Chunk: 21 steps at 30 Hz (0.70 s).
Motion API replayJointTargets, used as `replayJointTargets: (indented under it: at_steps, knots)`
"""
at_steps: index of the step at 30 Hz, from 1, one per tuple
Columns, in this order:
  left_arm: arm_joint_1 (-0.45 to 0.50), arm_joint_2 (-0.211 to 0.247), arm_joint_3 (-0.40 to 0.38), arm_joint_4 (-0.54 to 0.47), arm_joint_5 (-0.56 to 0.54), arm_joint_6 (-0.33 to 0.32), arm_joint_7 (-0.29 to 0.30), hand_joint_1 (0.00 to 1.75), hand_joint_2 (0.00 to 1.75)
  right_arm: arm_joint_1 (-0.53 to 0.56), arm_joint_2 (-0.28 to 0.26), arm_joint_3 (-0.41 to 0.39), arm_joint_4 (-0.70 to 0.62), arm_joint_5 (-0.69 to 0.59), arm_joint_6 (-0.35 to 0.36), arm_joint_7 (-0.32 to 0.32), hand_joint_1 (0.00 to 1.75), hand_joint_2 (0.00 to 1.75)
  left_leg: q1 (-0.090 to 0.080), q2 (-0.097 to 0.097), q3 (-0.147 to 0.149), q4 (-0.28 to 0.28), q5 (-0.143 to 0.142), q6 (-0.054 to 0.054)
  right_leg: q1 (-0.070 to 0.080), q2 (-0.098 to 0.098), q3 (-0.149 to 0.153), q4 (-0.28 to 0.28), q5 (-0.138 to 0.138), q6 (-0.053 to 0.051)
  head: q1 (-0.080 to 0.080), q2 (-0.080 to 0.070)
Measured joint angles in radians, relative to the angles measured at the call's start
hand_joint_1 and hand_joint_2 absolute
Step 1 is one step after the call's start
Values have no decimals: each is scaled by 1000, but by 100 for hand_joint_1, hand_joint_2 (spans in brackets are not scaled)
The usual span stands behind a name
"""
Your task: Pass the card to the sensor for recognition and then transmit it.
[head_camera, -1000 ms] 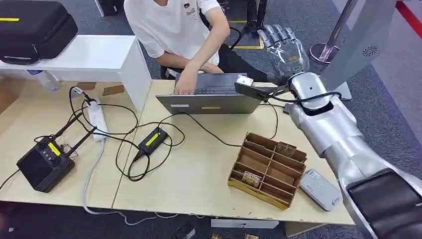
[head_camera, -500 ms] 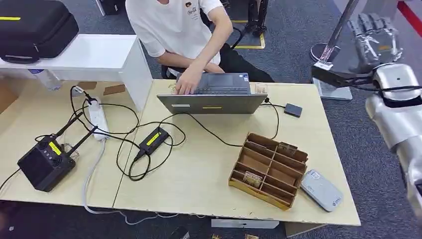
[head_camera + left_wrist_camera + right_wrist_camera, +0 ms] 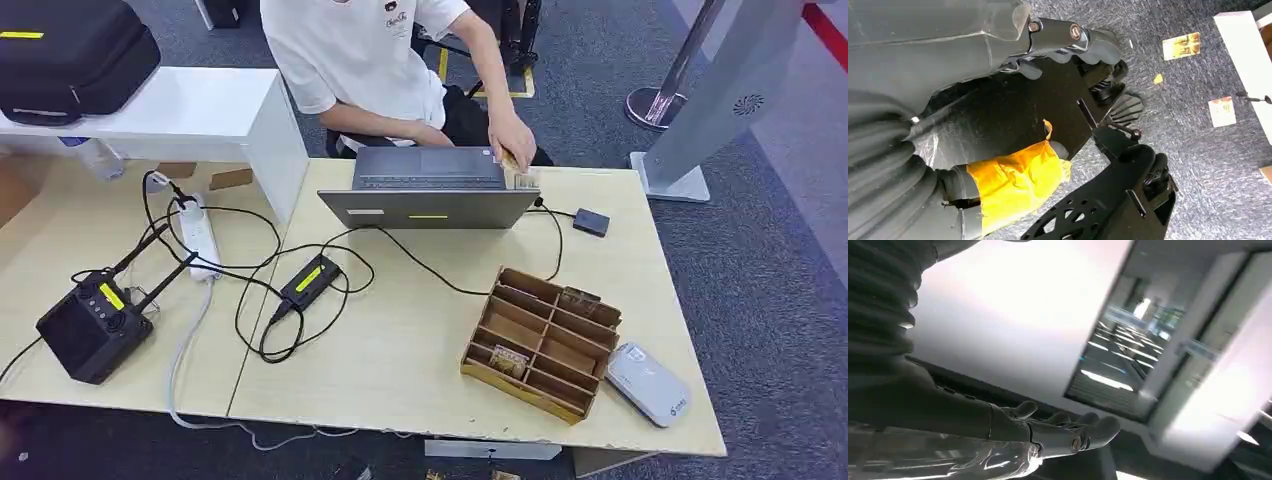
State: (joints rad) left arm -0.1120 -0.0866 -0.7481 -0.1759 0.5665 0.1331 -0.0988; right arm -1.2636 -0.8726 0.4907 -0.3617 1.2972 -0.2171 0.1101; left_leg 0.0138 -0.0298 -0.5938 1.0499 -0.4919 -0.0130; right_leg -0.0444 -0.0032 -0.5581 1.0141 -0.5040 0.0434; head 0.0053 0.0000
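Note:
A person's hand [image 3: 508, 135] rests on a tan card [image 3: 518, 176] at the laptop's right corner. The white card sensor [image 3: 648, 384] lies at the table's front right corner, beside a wooden divided tray [image 3: 583, 331] holding a few cards [image 3: 507, 360]. My right hand [image 3: 1063, 432] is raised high, fingers stretched out and apart, with nothing in it. My left hand [image 3: 1068, 37] hangs beside my body above the carpet; how its fingers lie is unclear. Two cards [image 3: 1181, 45] lie on the floor.
An open laptop [image 3: 428, 190] stands at the table's back edge with the person [image 3: 360, 60] seated behind it. Cables, a power strip [image 3: 198, 238] and a black radio box [image 3: 92, 328] cover the left table. A small black box [image 3: 590, 221] sits right of the laptop.
My right arm swung up and to the right, out of the head view. The person's hand moved from the keyboard to the card at the laptop's right corner.

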Motion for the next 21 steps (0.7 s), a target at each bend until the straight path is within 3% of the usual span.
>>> replayJointTargets:
  at_steps: [6, 10, 15, 19, 21]
  knots:
    - [5, 1, 2, 0, 17, 2, -1, 0, 175, 269, -176, -106, 51, -157, -8, 48, 0, 175, 0, -2, -1, 0, -3, 2, 0, -3, 2, -1, -2, 2, 0, 0]
    - [6, 5, 3, 0, 19, 5, -1, 0, 175, 492, -253, -203, 75, -274, -33, 58, 0, 175, 0, -1, -2, -1, -5, 4, 0, -3, 4, -1, -3, 3, 0, 0]
    - [13, 8, 3, 0, 18, 14, 3, 0, 175, 761, -284, -332, 92, -367, -37, 78, 0, 175, -3, 1, 5, -4, -7, 6, -1, -2, 10, -2, -7, 3, -1, 0]
    - [12, 10, 3, 0, 21, 14, 7, 0, 175, 928, -265, -423, 94, -399, -69, 89, 0, 175, -3, 0, 7, -7, -8, 5, -1, -4, 13, -2, -9, 3, 1, 0]
    - [10, 10, 3, 0, 26, 15, 14, 0, 175, 997, -226, -469, 92, -399, -89, 95, 0, 175, -1, 0, 13, -4, -7, 5, 0, -2, 14, -6, -8, 3, 3, 0]
